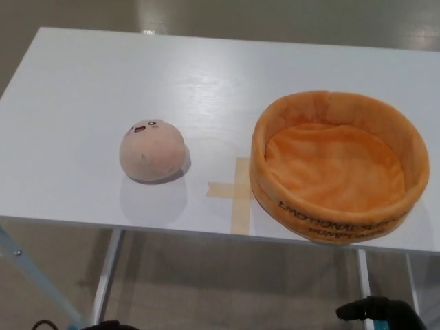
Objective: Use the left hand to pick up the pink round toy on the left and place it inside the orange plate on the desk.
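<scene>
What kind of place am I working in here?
Probably a lab or test room: a plain white table on metal legs, a tape cross marking a spot, and only a pink toy and orange plate laid out.

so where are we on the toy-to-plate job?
Nothing done yet. The pink round toy sits on the white desk, left of the tape cross, untouched. The orange plate is empty. Nothing is in hand: only dark bits of the robot show at the bottom edge, well below the desk. Left: reach, grasp, carry over, release inside the plate.
</scene>
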`<state>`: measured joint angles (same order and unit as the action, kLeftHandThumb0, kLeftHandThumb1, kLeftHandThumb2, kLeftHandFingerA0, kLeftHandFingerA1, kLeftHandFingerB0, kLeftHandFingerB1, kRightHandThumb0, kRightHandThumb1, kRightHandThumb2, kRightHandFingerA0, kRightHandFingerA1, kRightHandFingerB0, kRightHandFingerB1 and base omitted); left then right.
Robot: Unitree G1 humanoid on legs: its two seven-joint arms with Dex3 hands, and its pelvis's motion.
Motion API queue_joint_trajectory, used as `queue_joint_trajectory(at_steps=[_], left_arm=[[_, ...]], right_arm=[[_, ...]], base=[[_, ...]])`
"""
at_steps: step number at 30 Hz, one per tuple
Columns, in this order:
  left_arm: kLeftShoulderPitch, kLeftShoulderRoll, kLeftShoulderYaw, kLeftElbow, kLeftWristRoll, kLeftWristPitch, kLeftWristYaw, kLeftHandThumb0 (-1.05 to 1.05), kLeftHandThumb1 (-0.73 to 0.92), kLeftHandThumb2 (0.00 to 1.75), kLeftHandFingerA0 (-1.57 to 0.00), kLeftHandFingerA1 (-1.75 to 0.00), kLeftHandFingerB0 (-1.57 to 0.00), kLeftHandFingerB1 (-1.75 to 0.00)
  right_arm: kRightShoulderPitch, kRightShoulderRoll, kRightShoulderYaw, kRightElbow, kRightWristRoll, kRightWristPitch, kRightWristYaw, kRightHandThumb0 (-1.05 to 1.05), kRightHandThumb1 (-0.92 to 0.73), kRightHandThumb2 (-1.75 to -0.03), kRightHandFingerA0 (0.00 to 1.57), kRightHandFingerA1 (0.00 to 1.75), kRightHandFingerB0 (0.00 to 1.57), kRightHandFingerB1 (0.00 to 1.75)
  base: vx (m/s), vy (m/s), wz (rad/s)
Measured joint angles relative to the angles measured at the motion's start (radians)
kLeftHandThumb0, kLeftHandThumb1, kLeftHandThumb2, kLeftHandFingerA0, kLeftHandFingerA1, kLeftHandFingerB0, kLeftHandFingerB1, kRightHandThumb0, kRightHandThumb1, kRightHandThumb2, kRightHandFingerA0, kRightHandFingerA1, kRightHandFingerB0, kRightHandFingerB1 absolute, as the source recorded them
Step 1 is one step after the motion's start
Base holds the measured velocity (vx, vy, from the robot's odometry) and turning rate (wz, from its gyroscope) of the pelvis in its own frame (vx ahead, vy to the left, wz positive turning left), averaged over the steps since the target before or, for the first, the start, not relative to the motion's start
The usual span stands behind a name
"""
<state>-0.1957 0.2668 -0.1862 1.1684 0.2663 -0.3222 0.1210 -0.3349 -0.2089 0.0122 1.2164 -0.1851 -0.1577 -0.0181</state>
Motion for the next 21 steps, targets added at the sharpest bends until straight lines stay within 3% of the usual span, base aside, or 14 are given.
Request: queue_joint_trajectory(at_steps=[3, 10, 11, 21], left_arm=[[0.003, 0.000, -0.004, 0.024, 0.006, -0.042, 0.014, -0.33, 0.59, 0.58, -0.34, -0.36, -0.30, -0.31], [0.036, -0.001, -0.010, 0.048, 0.010, -0.107, 0.035, -0.40, 0.58, 0.58, -0.32, -0.36, -0.26, -0.30], [0.040, -0.001, -0.010, 0.049, 0.010, -0.114, 0.037, -0.45, 0.51, 0.69, -0.25, -0.40, -0.24, -0.37], [0.089, 0.036, -0.004, 0.011, 0.005, -0.195, 0.007, -0.43, 0.50, 0.66, -0.23, -0.38, -0.23, -0.35]], right_arm=[[0.005, 0.002, -0.005, 0.017, 0.001, -0.028, -0.008, -0.15, -0.56, -0.65, 0.58, 0.89, 0.46, 0.74], [0.046, 0.008, -0.028, 0.033, 0.005, -0.090, -0.033, -0.20, -0.56, -0.63, 0.57, 0.91, 0.46, 0.75], [0.051, 0.009, -0.029, 0.034, 0.005, -0.097, -0.037, -0.22, -0.56, -0.62, 0.52, 0.96, 0.50, 0.79], [0.062, 0.013, -0.036, 0.044, 0.004, -0.130, -0.057, -0.23, -0.57, -0.59, 0.54, 0.89, 0.49, 0.76]], base=[[0.00, 0.000, 0.00], [0.00, 0.000, 0.00], [0.00, 0.000, 0.00], [0.00, 0.000, 0.00]])
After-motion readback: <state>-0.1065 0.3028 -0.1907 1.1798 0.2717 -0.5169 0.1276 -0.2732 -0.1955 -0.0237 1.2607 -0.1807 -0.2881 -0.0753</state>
